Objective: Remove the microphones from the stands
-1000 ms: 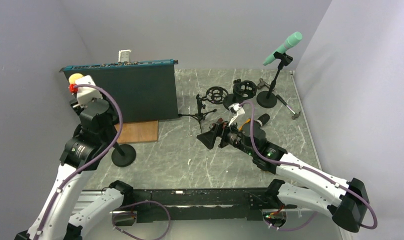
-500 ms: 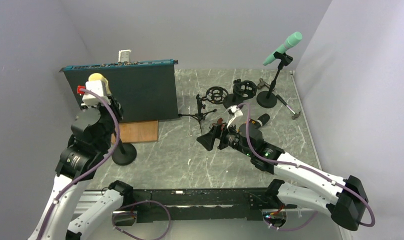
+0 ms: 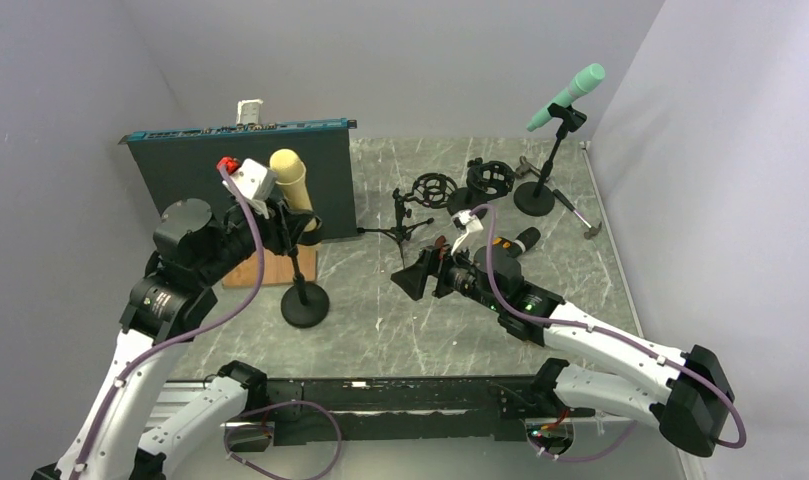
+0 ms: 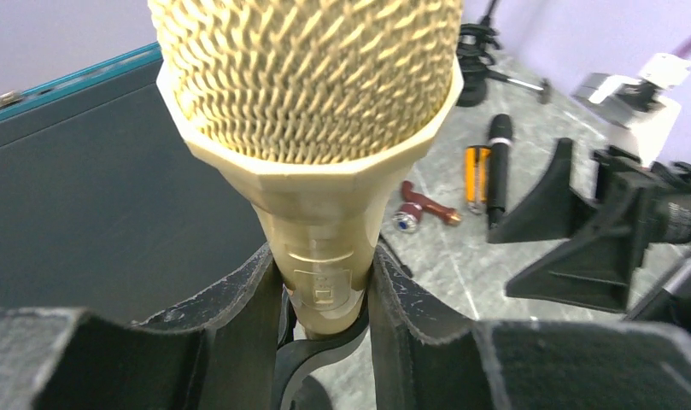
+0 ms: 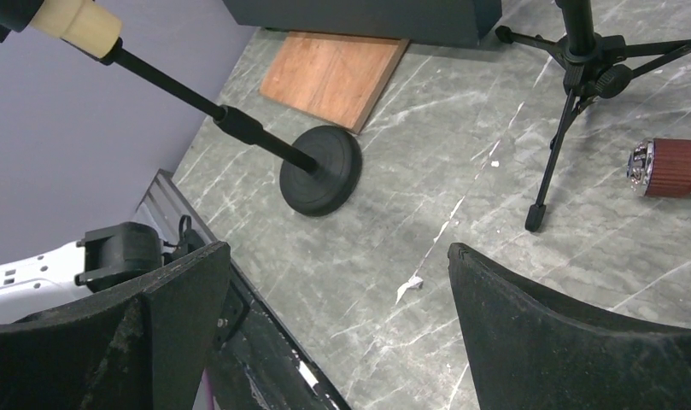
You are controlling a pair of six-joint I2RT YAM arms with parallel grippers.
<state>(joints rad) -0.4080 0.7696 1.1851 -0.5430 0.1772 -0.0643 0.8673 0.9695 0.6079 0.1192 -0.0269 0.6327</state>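
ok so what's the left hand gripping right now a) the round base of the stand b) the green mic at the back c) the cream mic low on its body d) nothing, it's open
c: in the left wrist view the left hand has its two fingers pressed against either side of the cream microphone, low on its body.

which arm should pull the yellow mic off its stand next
Left. The left fingers clamp the yellow microphone low on its body. The right fingers stand open and empty, short of the stand.
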